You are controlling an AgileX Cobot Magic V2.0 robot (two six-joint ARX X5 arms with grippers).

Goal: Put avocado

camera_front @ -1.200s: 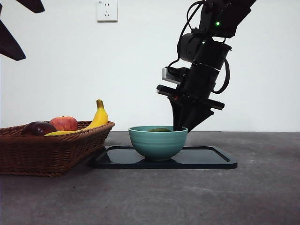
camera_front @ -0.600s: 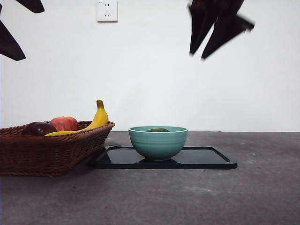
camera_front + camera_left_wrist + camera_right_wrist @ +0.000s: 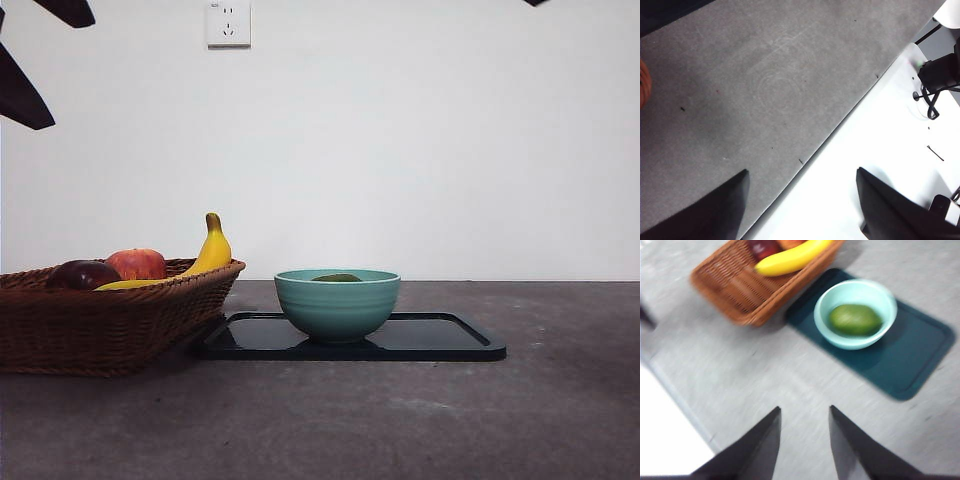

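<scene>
**Avocado lies in the bowl, both tools are high and hold nothing**

From the front, the avocado [image 3: 338, 277] shows only as a thin dark green sliver above the rim of the teal bowl [image 3: 337, 305]. The right wrist view, looking down from high, gives much more: the avocado [image 3: 855, 319] lies on its side in the middle of the bowl [image 3: 855, 314], an oval green fruit with a matte skin. This picture is a little blurred, so the bumps on the skin I cannot make out.

The bowl stands on a dark tray [image 3: 440, 338], near the tray's middle. The wicker basket [image 3: 110, 320] stands just beside the tray on the grey bench [image 3: 420, 420]. In it are a yellow banana [image 3: 208, 253] leaning on the rim, a red apple [image 3: 136, 264] and a dark purple-brown fruit [image 3: 83, 274]. Nothing stands over the bowl.

The right tool [image 3: 805, 440] hangs high above the bench, its two black jaws apart with only bare bench between them. The left tool [image 3: 802, 200] is off to the side over the bench's edge, jaws wide apart and empty. The front view shows it only as dark tips at the upper corner [image 3: 30, 85]. On the wall behind is a white socket [image 3: 228, 22].
</scene>
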